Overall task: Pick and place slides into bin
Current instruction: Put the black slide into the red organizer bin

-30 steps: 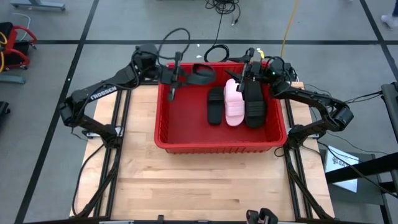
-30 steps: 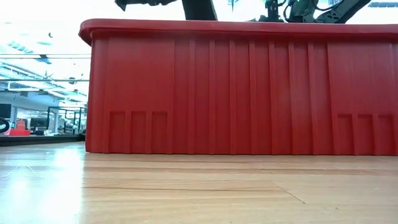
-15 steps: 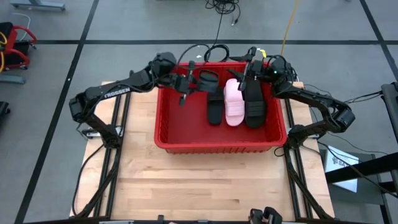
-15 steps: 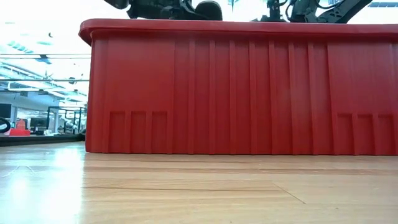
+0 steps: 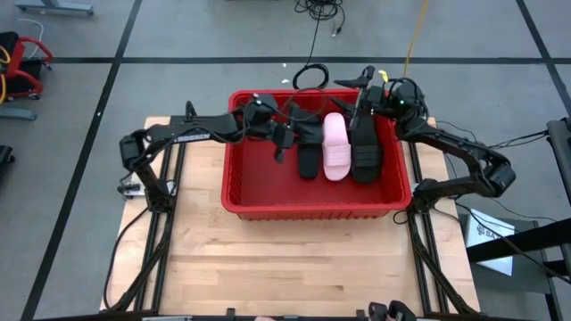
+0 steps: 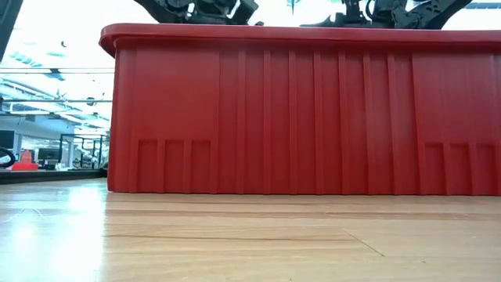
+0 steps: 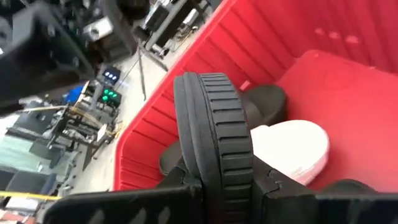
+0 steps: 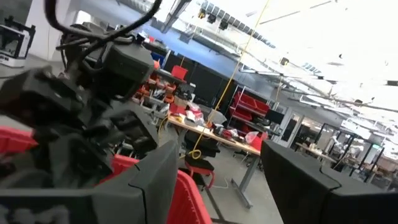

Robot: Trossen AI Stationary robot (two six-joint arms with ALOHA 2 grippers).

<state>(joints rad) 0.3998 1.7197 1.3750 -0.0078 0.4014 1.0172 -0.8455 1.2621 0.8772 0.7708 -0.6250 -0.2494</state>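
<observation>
The grey floor (image 5: 107,53), crossed by dark tape lines, spreads behind both arms. A black cable loop (image 5: 309,75) and a yellow cable (image 5: 415,36) lie on it beyond the right pincer. The right wrist view looks past that pincer into a bright workshop with desks, red crates and ceiling lights.

A pale wooden table (image 5: 268,259) lies under both arms, bare on the near side of the pincers. The red bin (image 5: 234,192) stands on it at the far half, its ribbed wall filling the low view. Both pincers are over it.

The left arm (image 5: 192,135) carries pale lettering, too small to read. The left pincer (image 5: 279,150) hangs over the bin's far middle, pressed onto a black slide (image 7: 214,124), whose ribbed sole stands edge-on between the fingers.

The right pincer (image 8: 219,149) sits above the bin's far right rim, its fingers spread with nothing between them.

Three more slides lie side by side on the bin floor between the two pincers. A narrow black slide (image 5: 307,159) is just beside the left pincer, a pink slide (image 5: 335,150) is in the middle, and a broad black slide (image 5: 366,153) lies nearest below the right pincer.
</observation>
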